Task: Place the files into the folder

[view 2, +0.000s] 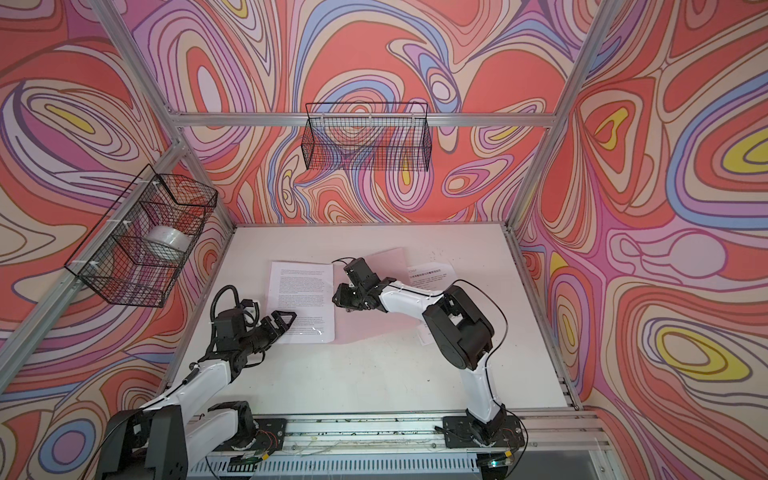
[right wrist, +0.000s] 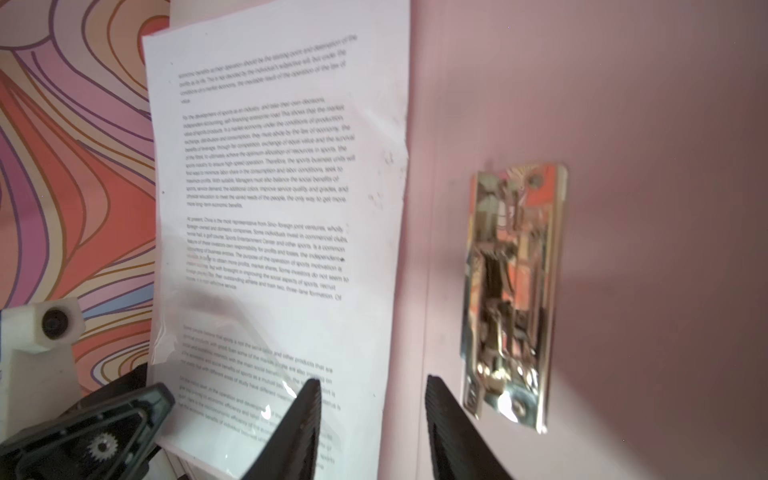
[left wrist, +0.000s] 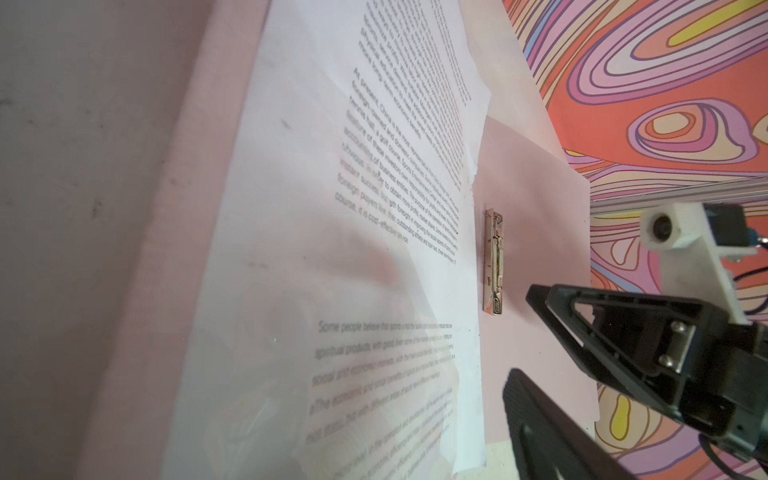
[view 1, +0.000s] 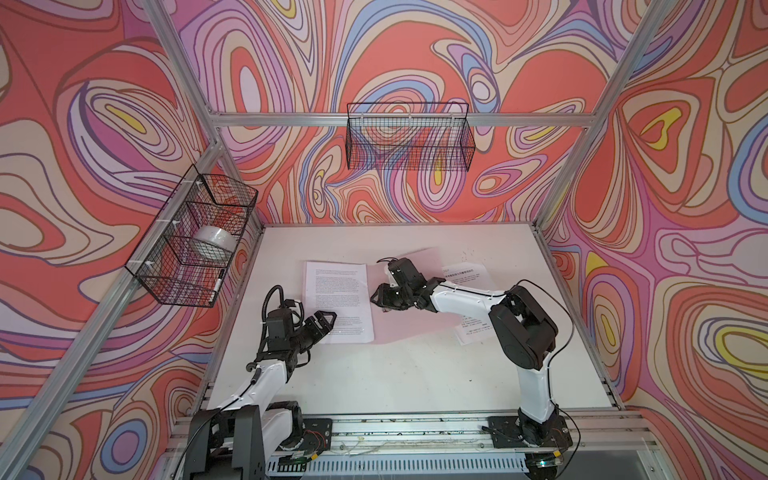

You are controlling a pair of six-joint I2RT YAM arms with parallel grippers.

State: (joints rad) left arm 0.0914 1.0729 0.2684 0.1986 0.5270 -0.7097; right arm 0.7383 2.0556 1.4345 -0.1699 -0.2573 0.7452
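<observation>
On the folder (view 1: 415, 326), left half, a sheet (view 1: 336, 291) is lying flat, its edge just short of the clip (right wrist: 513, 291). Left gripper (view 1: 331, 321) is hanging over its near corner and right gripper (view 1: 376, 297) over that edge, both spread and empty.

In both top views I can't read the print on the sheet (view 1: 337, 301) — it is far too small. The right arm (view 1: 461, 301) covers much of the folder (view 1: 407, 328) and the middle of a second sheet (view 1: 465, 272) beside it. In the right wrist view the clip (right wrist: 513, 291) is smeared with blur, and the fingers of the right gripper (right wrist: 372, 380) run off the frame's edge. In the left wrist view the sheet's nearest lines go soft under glare — and one finger of the left gripper (left wrist: 519, 332) is cut off.
</observation>
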